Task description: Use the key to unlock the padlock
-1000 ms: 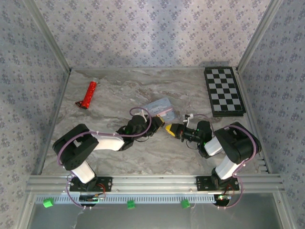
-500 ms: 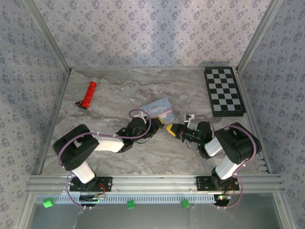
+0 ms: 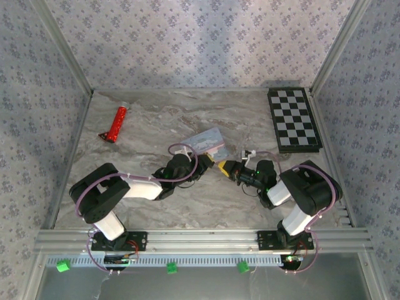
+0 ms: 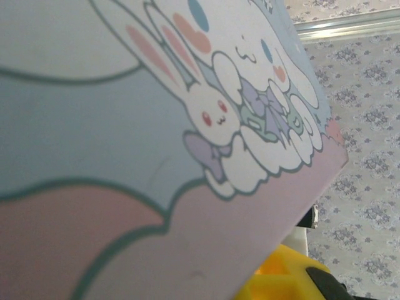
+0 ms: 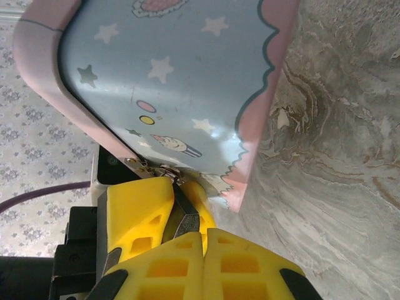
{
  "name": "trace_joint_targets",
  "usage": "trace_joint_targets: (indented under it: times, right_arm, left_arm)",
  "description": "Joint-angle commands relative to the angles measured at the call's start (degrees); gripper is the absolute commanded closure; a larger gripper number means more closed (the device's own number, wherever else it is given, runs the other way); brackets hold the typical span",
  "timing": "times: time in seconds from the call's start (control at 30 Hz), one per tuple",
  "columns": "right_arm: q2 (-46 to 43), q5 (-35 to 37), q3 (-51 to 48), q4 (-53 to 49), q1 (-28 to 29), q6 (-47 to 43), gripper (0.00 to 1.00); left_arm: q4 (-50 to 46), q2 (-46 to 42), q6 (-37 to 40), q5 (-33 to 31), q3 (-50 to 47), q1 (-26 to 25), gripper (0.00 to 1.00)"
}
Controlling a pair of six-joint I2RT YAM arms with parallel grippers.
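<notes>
At the middle of the table (image 3: 150, 128), both arms meet low beside the pastel tin (image 3: 209, 139).
The left arm stretches out flat from its base, with the left gripper (image 3: 205, 164) at the tin's near corner. The right arm folds back on itself, and the right gripper (image 3: 225, 167) points left. In the right wrist view its fingers (image 5: 244, 269) are pressed fully together, and the left gripper's yellow fingers (image 5: 134, 206) pinch narrowly on the small dark padlock (image 5: 185, 215) at the tin's clasp. The tilted tin is printed with a white rabbit, stars and a cupcake.
</notes>
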Motion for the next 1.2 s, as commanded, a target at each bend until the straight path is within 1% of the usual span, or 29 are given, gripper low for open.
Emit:
trace_joint_targets:
  times: [0.0, 0.1, 0.2, 0.37, 0.73, 0.93, 1.17]
  right_arm:
    - [-0.88, 7.44, 0.54, 0.43, 3.26, 1.78, 1.00]
    - [-0.83, 11.22, 0.54, 0.43, 6.48, 2.67, 1.00]
    - [-1.09, 14.82, 0.51, 0.36, 9.15, 3.39, 1.00]
    - [-2.15, 17.96, -0.03, 0.32, 10.34, 3.45, 1.00]
    - [-0.18, 12.48, 2.98, 0.36, 5.76, 3.98, 1.00]
    - [1.78, 10.62, 5.05, 0.42, 6.04, 5.81, 1.00]
    - [0.25, 10.81, 5.82, 0.37, 6.46, 5.67, 1.00]
  left_arm:
    - [7.53, -1.41, -1.52, 6.25, 0.83, -4.25, 1.00]
    - [7.22, -0.95, -1.90, 6.07, 2.40, -4.42, 1.00]
    - [9.03, -0.17, -3.30, 4.98, 2.76, -4.63, 1.00]
    - [13.18, 1.54, -6.23, 4.39, 3.15, -4.88, 1.00]
    - [15.10, 2.86, -7.84, 5.92, 4.93, -6.57, 1.00]
    - [15.99, 3.89, -8.28, 6.36, 6.49, -7.05, 1.00]
    - [15.02, 4.46, -8.08, 6.75, 7.13, -7.43, 1.00]
